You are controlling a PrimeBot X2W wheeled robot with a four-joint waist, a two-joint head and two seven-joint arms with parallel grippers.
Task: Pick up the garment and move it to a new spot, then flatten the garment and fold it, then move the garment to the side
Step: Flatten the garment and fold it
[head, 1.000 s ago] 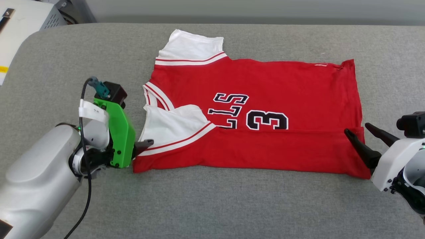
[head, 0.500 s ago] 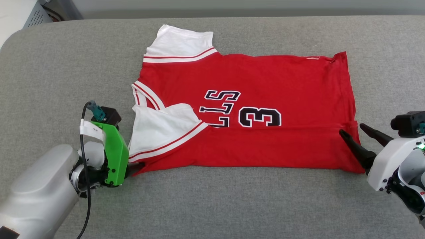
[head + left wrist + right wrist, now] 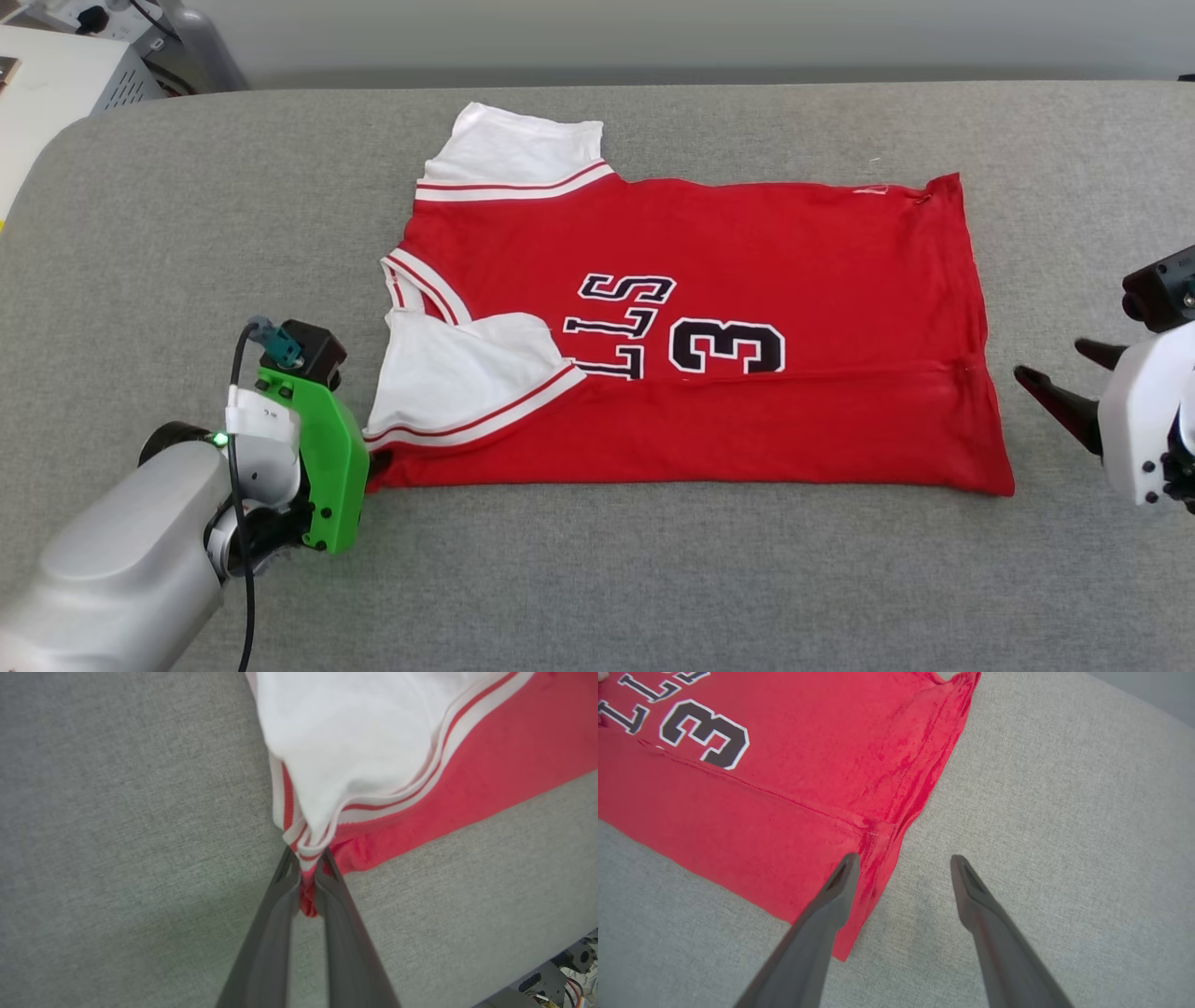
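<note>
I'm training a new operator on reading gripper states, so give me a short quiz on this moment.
1. True or false: the right gripper is shut on the garment.
2. Where does the left gripper pinch the garment? A) at the collar B) at the corner beside the folded-in white sleeve C) at the hem corner near the number
3. Fill in: the one whole digit showing on the garment in the head view is ___.

Key: 1 false, it is open beside the hem; 2 B; 3 the digit 3.
</note>
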